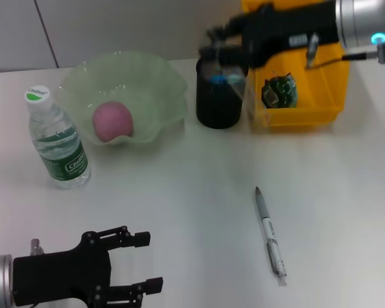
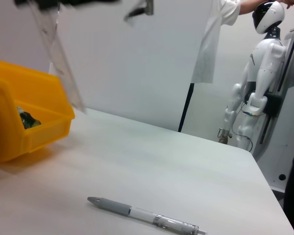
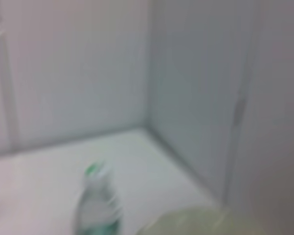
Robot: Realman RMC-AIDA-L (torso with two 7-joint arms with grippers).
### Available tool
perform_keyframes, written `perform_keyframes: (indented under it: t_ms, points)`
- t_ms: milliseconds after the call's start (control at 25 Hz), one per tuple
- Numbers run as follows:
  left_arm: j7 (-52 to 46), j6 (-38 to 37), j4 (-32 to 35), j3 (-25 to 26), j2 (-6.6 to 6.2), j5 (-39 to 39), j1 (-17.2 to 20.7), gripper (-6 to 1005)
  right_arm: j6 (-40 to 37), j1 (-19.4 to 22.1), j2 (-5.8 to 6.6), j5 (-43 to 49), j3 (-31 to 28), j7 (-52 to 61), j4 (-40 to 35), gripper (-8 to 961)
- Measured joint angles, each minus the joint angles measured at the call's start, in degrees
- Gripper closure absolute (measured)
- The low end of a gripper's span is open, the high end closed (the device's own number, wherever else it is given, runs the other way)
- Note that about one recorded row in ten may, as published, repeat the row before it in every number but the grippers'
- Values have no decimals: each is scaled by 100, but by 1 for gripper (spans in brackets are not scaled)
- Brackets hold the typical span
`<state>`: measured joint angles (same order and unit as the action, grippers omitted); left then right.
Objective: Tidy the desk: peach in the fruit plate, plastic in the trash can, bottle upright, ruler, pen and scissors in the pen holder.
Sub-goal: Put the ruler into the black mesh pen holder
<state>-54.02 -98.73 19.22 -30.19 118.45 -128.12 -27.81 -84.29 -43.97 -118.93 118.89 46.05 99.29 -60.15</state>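
The pink peach (image 1: 112, 120) lies in the pale-green fruit plate (image 1: 157, 80). At the far left the bottle (image 1: 54, 138) stands upright. The black pen holder (image 1: 217, 106) holds the blue scissors (image 1: 223, 79). My right gripper (image 1: 217, 35) hovers just above it, shut on the clear ruler (image 2: 59, 58), which hangs down slanted towards the holder. Green plastic (image 1: 279, 92) lies in the yellow trash can (image 1: 301, 115). The pen (image 1: 270, 234) lies flat on the desk (image 1: 192, 192), near the front right. My left gripper (image 1: 153, 261) rests open at the front left, holding nothing.
In the left wrist view a white humanoid robot (image 2: 257, 93) stands beyond the desk's far edge. In the right wrist view the bottle (image 3: 95, 205) and the fruit plate's rim (image 3: 210, 220) show in front of a grey wall corner.
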Motion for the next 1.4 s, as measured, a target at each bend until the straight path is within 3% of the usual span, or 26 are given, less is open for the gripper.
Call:
perform_keyframes:
  t_ms: [440, 960, 1400]
  points:
    - [31, -18, 3, -31, -12, -23, -7, 208, 1843, 95, -30, -1623, 466, -407, 613, 528]
    - [-23, -25, -17, -31, -15, -16, -57, 211, 3553, 67, -55, -2702, 1352, -1349, 1387, 506]
    - [-216, -25, 8, -30, -20, -3, -68, 214, 3982, -162, -54, -3702, 1451, -2566, 2240, 488]
